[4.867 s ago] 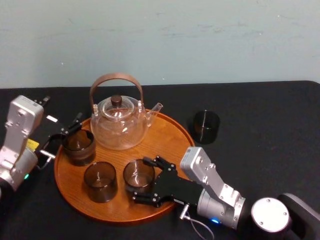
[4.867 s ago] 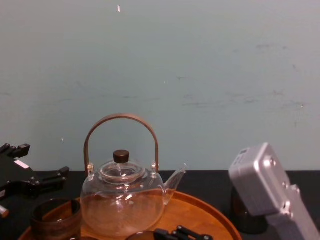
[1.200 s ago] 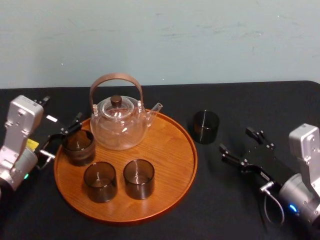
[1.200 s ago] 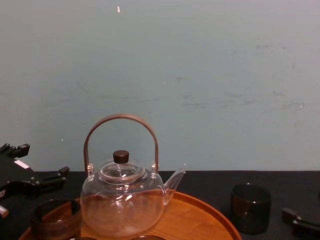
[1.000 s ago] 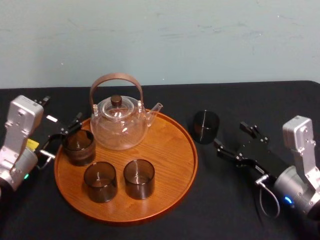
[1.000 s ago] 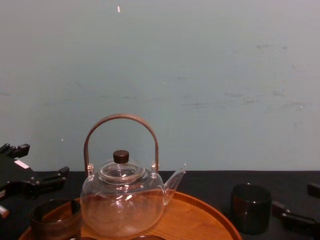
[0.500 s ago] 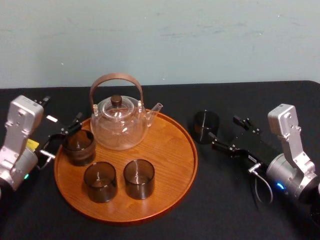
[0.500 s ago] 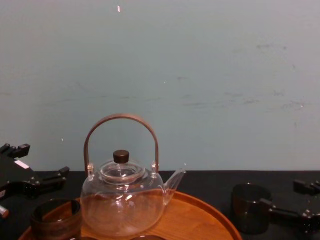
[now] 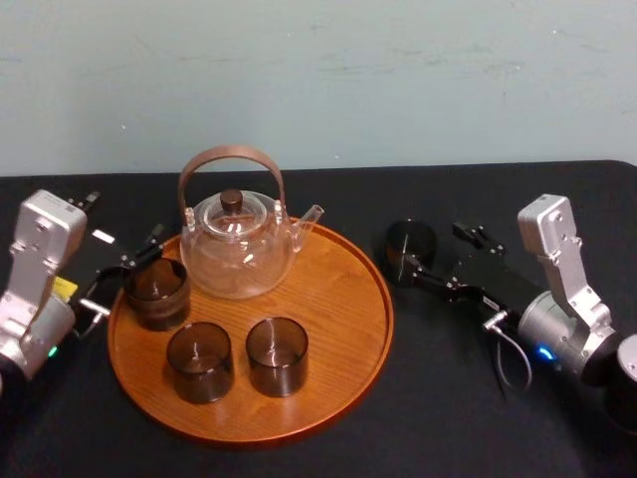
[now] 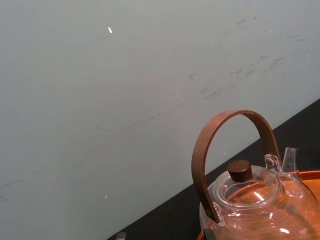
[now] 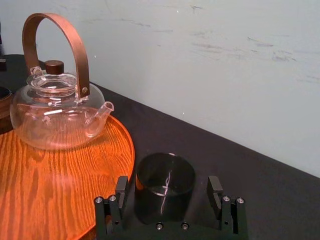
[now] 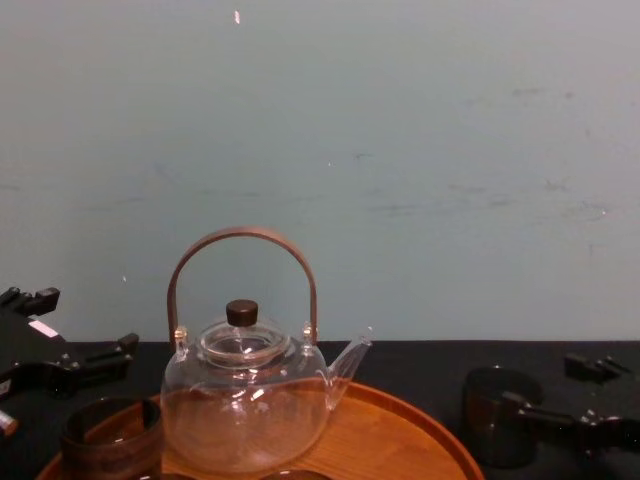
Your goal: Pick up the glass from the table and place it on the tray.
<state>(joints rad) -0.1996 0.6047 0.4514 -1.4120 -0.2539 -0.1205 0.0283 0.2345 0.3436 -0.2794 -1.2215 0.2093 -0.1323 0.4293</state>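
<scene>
Where the tray's [image 9: 387, 299] right rim ends, the glass [image 9: 409, 242] stands on the black table [image 9: 557, 199], just beside the rim but apart from it. My right gripper [image 11: 167, 195] is spread wide, a finger on each side of the glass with gaps on both, gripping nothing. The tray's near right side is bare wood. My left gripper [image 9: 124, 261] sits spread at its left edge.

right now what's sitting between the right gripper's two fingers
The dark glass, standing on the black table. The right wrist view shows the open right gripper straddling it, with a gap on each side.
</scene>
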